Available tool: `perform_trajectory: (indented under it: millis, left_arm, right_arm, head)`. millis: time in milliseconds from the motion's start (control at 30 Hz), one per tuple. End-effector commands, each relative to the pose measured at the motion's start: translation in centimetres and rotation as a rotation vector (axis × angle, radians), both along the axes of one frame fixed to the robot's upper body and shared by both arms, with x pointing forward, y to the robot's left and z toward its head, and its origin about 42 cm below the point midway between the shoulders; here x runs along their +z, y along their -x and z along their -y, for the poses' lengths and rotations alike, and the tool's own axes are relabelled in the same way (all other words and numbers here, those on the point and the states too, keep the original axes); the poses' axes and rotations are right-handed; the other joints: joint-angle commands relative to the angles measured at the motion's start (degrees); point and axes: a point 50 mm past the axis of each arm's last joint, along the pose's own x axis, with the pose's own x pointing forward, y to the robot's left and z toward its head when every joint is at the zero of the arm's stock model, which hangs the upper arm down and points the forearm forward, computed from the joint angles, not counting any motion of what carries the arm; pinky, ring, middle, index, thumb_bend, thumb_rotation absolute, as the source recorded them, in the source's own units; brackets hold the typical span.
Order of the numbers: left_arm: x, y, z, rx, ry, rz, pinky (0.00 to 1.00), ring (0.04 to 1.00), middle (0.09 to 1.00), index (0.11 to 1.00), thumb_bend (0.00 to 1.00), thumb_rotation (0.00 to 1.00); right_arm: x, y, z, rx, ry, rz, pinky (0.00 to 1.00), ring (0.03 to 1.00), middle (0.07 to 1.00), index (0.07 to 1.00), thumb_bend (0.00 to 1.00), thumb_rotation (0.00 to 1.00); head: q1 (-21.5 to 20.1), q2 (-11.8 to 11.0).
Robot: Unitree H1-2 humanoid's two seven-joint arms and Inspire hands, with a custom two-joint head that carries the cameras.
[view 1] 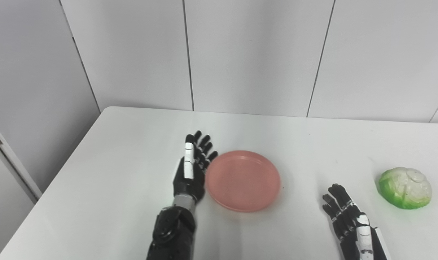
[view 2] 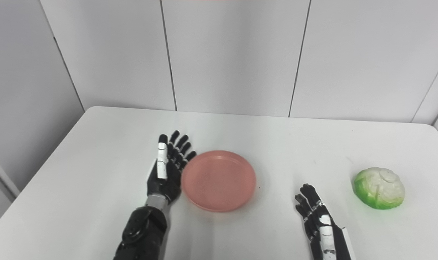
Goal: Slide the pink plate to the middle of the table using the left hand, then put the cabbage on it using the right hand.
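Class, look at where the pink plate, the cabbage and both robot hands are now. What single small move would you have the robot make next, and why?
Probably move the right robot hand toward the cabbage. The pink plate already lies about mid-table, with the open left robot hand against its left rim, and it is bare. The cabbage sits apart, to the right of the open right robot hand.

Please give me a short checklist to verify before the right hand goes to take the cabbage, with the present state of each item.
1. Pink plate near the middle of the table: ok.
2. Plate holds nothing: ok.
3. Left hand away from the plate: not ok, it stands edge-on against the plate's left rim.
4. Right hand open, holding nothing: ok.
5. Cabbage free on the table, to the right of the right hand: ok.
6. Nothing between cabbage and plate except the right hand: ok.
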Motion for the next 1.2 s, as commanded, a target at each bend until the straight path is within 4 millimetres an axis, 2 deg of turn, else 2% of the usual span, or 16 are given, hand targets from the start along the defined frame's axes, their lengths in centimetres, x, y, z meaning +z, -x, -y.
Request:
perform_trajectory:
  millis: [0, 133, 433, 600, 667, 700, 800, 967, 1033, 1167]
  left_arm:
    - [-0.7, 0.4, 0.4, -0.035, 0.019, -0.079, 0.91, 0.976, 0.967, 0.978, 0.88, 0.91]
    - [-0.1, 0.6, 0.9, -0.065, 0.030, -0.083, 0.89, 0.968, 0.970, 0.981, 0.87, 0.90]
    - [-0.4, 0.7, -0.1, -0.066, 0.038, -0.078, 0.91, 0.977, 0.970, 0.982, 0.86, 0.89]
    - [-0.6, 0.7, -0.7, -0.056, 0.042, -0.087, 0.96, 0.987, 0.980, 0.981, 0.86, 0.88]
    - [-0.5, 0.7, -0.9, -0.059, 0.037, -0.083, 0.97, 0.990, 0.985, 0.987, 0.85, 0.89]
    - [-0.5, 0.7, -1.0, -0.059, 0.034, -0.083, 0.96, 0.989, 0.984, 0.988, 0.85, 0.89]
    - [-0.6, 0.7, -1.6, -0.058, 0.022, -0.077, 0.96, 0.998, 0.982, 0.981, 0.86, 0.89]
    - [-0.6, 0.2, -2.5, -0.048, 0.009, -0.073, 0.96, 0.987, 0.961, 0.964, 0.85, 0.86]
    - [-0.6, 0.0, -2.7, -0.053, 0.005, -0.074, 0.95, 0.979, 0.955, 0.967, 0.85, 0.86]
    - [-0.7, -0.3, -2.7, -0.072, -0.010, -0.072, 0.95, 0.974, 0.951, 0.967, 0.85, 0.86]
  right_arm:
    - [-0.2, 1.8, -0.5, -0.011, -0.004, -0.012, 0.93, 0.912, 0.928, 0.883, 0.84, 0.94]
    - [-0.3, 1.5, -1.4, -0.024, -0.005, -0.004, 0.93, 0.905, 0.920, 0.862, 0.84, 0.92]
    - [-0.3, 1.3, -3.5, -0.106, 0.018, 0.018, 0.88, 0.912, 0.944, 0.859, 0.83, 0.90]
    - [-0.2, 1.3, -4.0, -0.100, 0.018, 0.026, 0.91, 0.937, 0.984, 0.924, 0.81, 0.90]
    - [0.0, 1.4, -4.1, -0.104, 0.076, 0.053, 0.91, 0.948, 0.996, 0.959, 0.79, 0.91]
    - [0.1, 1.4, -4.1, -0.106, 0.106, 0.068, 0.91, 0.952, 0.999, 0.983, 0.76, 0.95]
    - [1.6, 1.5, -3.8, -0.171, 0.281, 0.166, 0.88, 0.962, 1.000, 0.988, 0.74, 0.99]
    - [5.0, 1.2, -3.5, -0.239, 0.370, 0.208, 0.86, 0.964, 1.000, 0.989, 0.76, 1.00]
    - [6.7, 0.7, -3.1, -0.272, 0.409, 0.248, 0.82, 0.936, 0.994, 0.981, 0.77, 1.00]
    - [10.7, -0.2, -1.9, -0.310, 0.582, 0.281, 0.79, 0.941, 1.000, 0.994, 0.83, 0.99]
  head:
    - [-1.0, 0.0]
    - [-3.3, 0.0]
    - [-8.6, 0.1]
    - [-9.6, -0.1]
    - [-9.5, -0.1]
    - [-9.5, -0.1]
    - [-9.7, -0.2]
    - [-11.3, -0.7]
    - [-12.3, -1.0]
    - [-14.4, -1.5]
